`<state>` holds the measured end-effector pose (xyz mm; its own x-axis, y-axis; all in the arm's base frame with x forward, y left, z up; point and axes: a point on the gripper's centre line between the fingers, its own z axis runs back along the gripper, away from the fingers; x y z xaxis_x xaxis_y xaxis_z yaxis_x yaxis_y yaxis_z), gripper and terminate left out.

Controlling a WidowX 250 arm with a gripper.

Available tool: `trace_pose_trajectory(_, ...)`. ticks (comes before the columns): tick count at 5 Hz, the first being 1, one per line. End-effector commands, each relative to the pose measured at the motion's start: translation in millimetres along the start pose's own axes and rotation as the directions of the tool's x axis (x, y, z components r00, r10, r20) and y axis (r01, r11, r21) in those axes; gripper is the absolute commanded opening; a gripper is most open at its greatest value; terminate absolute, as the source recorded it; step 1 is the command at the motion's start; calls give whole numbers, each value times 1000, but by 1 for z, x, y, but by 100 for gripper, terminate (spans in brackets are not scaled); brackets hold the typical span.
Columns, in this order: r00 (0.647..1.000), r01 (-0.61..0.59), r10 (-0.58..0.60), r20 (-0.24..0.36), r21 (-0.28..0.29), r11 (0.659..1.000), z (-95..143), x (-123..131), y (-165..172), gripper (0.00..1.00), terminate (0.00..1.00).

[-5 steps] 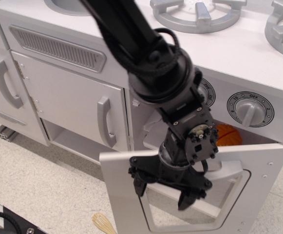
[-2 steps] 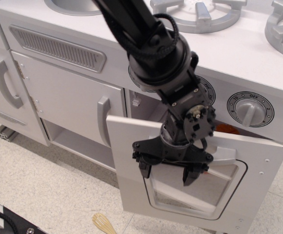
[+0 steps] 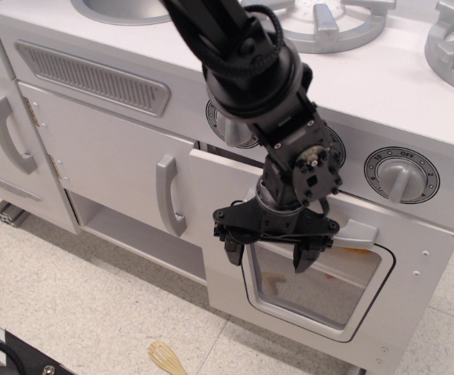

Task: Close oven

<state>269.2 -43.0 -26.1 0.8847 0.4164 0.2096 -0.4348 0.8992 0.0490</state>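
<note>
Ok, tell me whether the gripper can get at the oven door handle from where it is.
Probably yes. The open gripper hangs right in front of the oven door, level with the handle, and nothing stands between them.

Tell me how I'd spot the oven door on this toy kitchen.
Find the white toy kitchen's stovetop and look below its round dials. There sits the oven door, under the black gripper. Unlike the plain cupboard doors leftward, it has a clear window.
</note>
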Motion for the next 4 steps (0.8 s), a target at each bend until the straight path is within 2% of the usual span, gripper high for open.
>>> trace_pose_trajectory(1,1000,-9,10,23,-39,999,13,2,9,100,0)
trace_pose_trajectory(3,995,96,-95,11,-75,993,29,-33,20,100,0)
trace_pose_trajectory(4,987,129,-137,-81,-93,987,35,-38,26,100,0)
